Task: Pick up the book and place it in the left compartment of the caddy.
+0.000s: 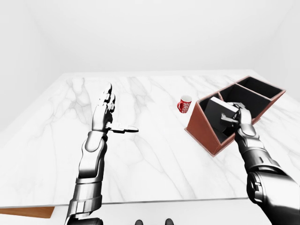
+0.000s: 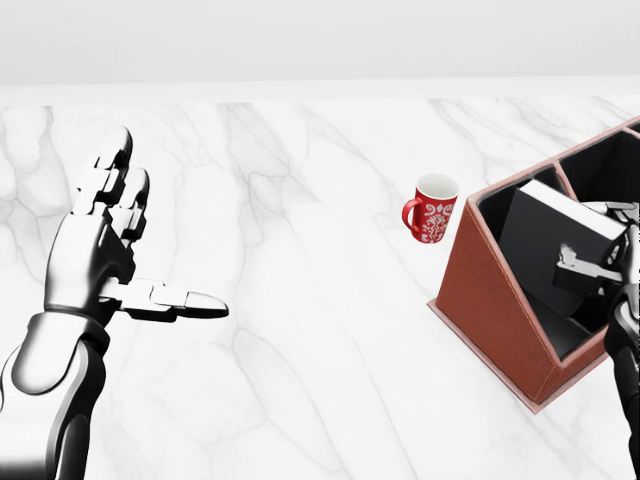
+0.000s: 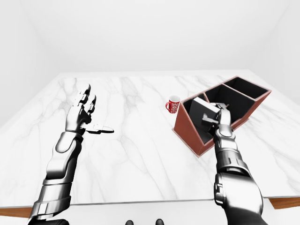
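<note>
The right hand is gripping the black book as it is standing tilted inside the caddy's leftmost compartment, just right of the red mug, while the left hand is hovering spread open, well left of the mug.

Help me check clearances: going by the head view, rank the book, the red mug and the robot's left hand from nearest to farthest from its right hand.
1. Book: at the right hand, in the caddy's left compartment.
2. Red mug: on the marble, left of the caddy.
3. Left hand: open, far across at the view's left.
</note>
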